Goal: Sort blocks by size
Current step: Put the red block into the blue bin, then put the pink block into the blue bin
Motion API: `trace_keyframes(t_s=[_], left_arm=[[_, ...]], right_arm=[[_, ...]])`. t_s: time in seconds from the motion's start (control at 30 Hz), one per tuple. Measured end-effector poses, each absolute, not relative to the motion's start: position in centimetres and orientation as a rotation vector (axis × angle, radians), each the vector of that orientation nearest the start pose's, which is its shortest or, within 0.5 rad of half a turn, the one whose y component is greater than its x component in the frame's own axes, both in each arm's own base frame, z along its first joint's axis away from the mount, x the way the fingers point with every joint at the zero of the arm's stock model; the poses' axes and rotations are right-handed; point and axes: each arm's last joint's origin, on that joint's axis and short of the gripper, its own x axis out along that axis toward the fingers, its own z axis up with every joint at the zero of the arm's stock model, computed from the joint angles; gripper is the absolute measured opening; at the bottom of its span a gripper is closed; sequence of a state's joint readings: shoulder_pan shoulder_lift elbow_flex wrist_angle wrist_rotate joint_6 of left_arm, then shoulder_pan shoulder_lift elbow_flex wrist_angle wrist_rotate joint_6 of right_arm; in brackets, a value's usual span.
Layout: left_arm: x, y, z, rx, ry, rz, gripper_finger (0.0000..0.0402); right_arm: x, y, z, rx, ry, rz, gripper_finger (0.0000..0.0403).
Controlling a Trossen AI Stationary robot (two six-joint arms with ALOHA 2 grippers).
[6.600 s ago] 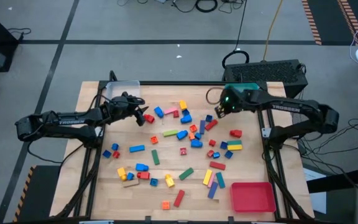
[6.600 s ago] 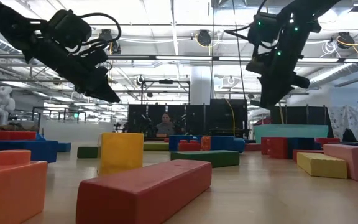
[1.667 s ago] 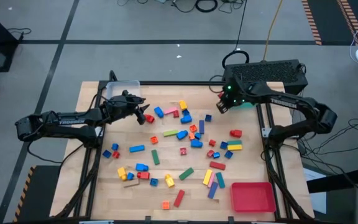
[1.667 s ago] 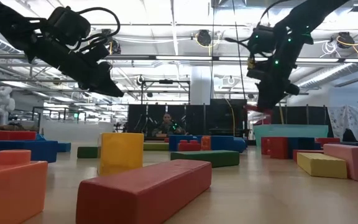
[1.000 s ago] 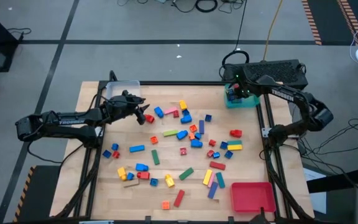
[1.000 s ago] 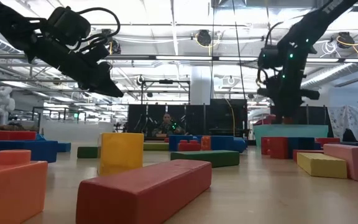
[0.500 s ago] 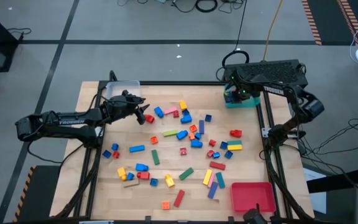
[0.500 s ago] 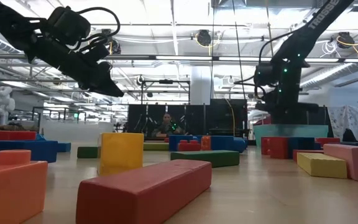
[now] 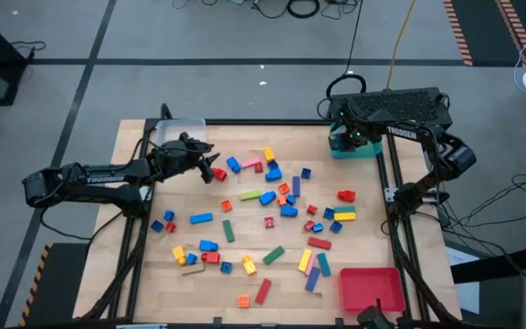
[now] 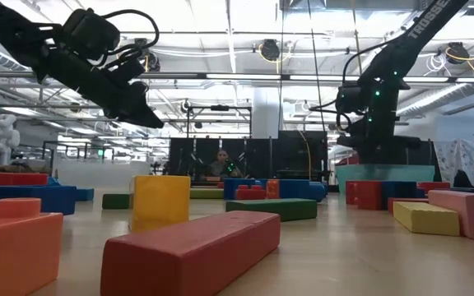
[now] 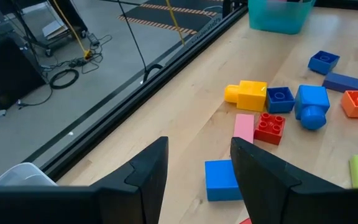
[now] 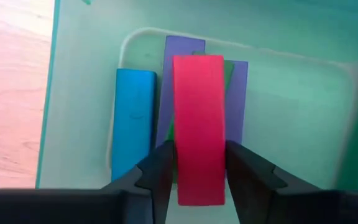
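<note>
Many small coloured blocks (image 9: 265, 222) lie scattered on the wooden table. My right gripper (image 9: 341, 138) hangs over the teal tray (image 9: 363, 151) at the far right and is opening around a long red bar (image 12: 197, 112). A blue bar (image 12: 133, 118) and purple bars (image 12: 185, 50) lie in the tray below it. My left gripper (image 9: 210, 168) waits open and empty above the table's far left part, high up in the low view (image 10: 142, 115). A blue block (image 11: 219, 180) lies on the table beyond its fingers. My right gripper has the red bar's two long sides (image 12: 182, 162) between its two fingers (image 12: 157, 171). The fingers come from above, pointing down, and lie across the bar. The bar sits level over the bars in the teal tray; whether it rests on them I cannot tell.
A clear tray (image 9: 179, 131) stands at the far left corner and a red tray (image 9: 371, 288) at the near right. In the low view a long red bar (image 10: 192, 251) and a yellow block (image 10: 160, 201) stand close to the camera. A person shows in the room behind.
My right gripper has moved with the red bar from just in front of the teal tray to over it and gone down.
</note>
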State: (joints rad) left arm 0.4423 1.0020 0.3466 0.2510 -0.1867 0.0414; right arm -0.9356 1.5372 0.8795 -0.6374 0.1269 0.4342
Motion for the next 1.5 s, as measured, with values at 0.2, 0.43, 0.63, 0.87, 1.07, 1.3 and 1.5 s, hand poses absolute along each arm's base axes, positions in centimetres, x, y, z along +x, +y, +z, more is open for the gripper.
trace_keyframes(t_s=[0.2, 0.43, 0.63, 0.87, 1.07, 1.3, 1.5], left_arm=[[17.6, 8.9, 18.6, -0.014, 0.426, 0.612, 0.0177], [17.5, 8.9, 18.6, -0.014, 0.428, 0.612, 0.0177], [17.6, 8.9, 18.6, -0.014, 0.428, 0.611, 0.0177], [17.6, 8.9, 18.6, -0.024, 0.425, 0.614, 0.0177], [17.6, 8.9, 18.6, -0.069, 0.410, 0.619, 0.0177], [17.6, 8.8, 18.6, -0.080, 0.408, 0.576, 0.0177], [17.8, 8.8, 18.2, -0.079, 0.427, 0.570, 0.0177]], right_arm=[[15.6, -21.8, 18.0, 0.859, 1.000, -1.188, 0.0149], [16.1, -20.6, 22.6, 0.744, 0.834, -1.133, 0.0139], [17.8, -17.6, 24.9, 0.598, 0.797, -0.975, 0.0124], [21.2, -14.2, 24.7, 0.658, 0.750, -0.873, 0.0105], [23.2, -12.1, 24.1, 0.780, 0.715, -0.865, 0.0091], [25.6, -9.7, 23.3, 0.821, 0.695, -0.791, 0.0088], [27.6, -8.2, 21.4, 0.757, 0.772, -0.711, 0.0088]])
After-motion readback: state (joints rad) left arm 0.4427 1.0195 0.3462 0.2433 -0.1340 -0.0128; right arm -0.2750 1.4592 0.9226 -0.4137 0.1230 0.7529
